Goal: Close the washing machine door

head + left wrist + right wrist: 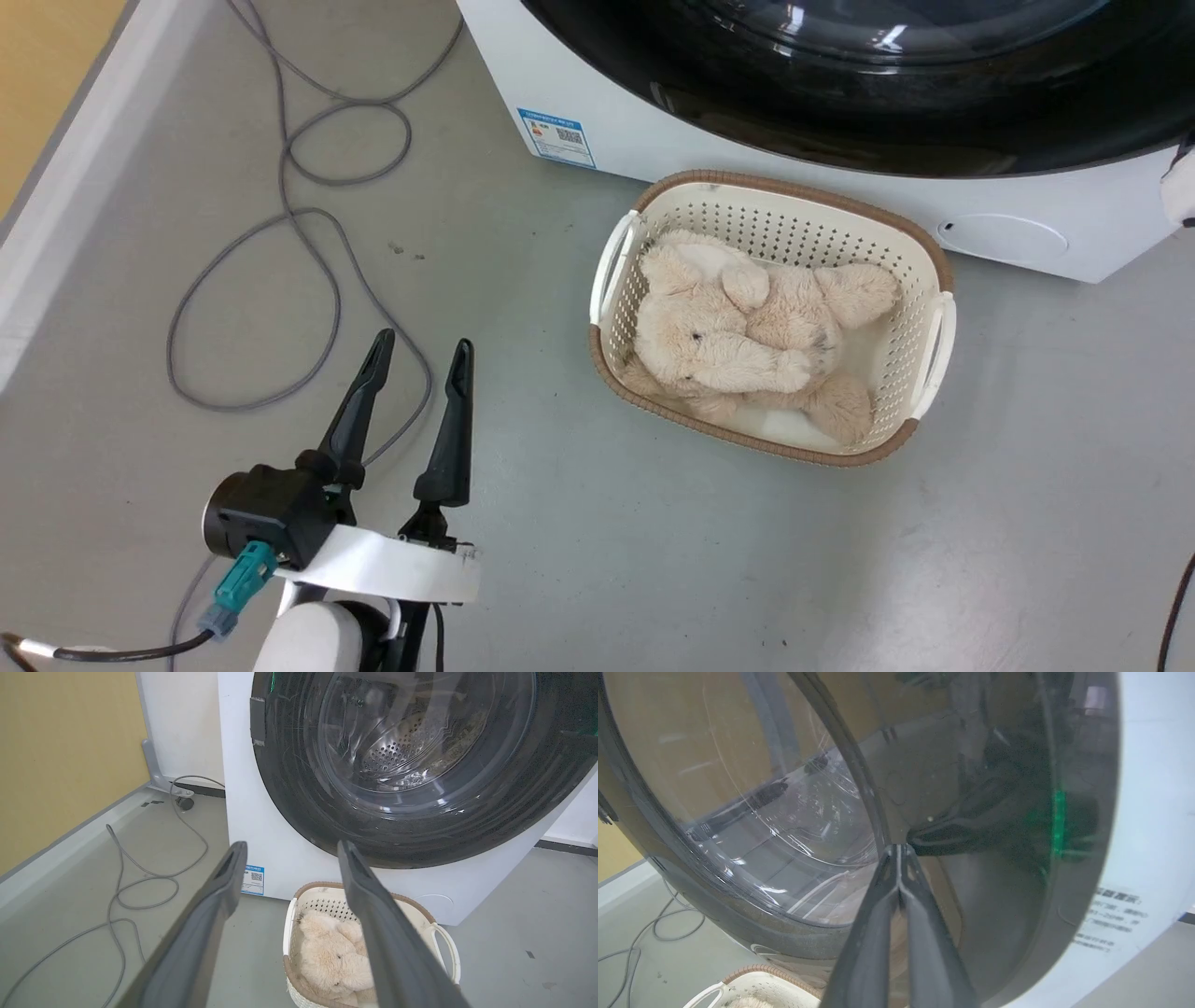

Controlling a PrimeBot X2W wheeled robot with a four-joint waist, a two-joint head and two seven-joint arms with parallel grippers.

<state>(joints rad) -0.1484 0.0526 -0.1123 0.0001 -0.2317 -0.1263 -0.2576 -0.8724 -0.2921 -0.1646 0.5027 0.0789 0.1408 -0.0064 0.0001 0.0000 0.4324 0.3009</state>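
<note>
The washing machine (653,154) is a white box at the top of the head view, with a blue sticker (557,137) low on its front. Its door (840,121), a black-rimmed disc with a clear glass bowl, lies against the front of the machine (243,812); through the door (327,812) I see the steel drum. My right gripper (900,847) is shut on nothing, its tips touching the dark rim of the door (738,812). My left gripper (423,342) hangs open over the floor, well short of the machine, fingers (224,891) spread and pointing at it.
A white basket (794,191) with a beige plush toy (747,327) stands on the grey floor right in front of the machine. A grey cable (299,233) loops over the floor at the left, near the pale skirting and yellow wall (60,765).
</note>
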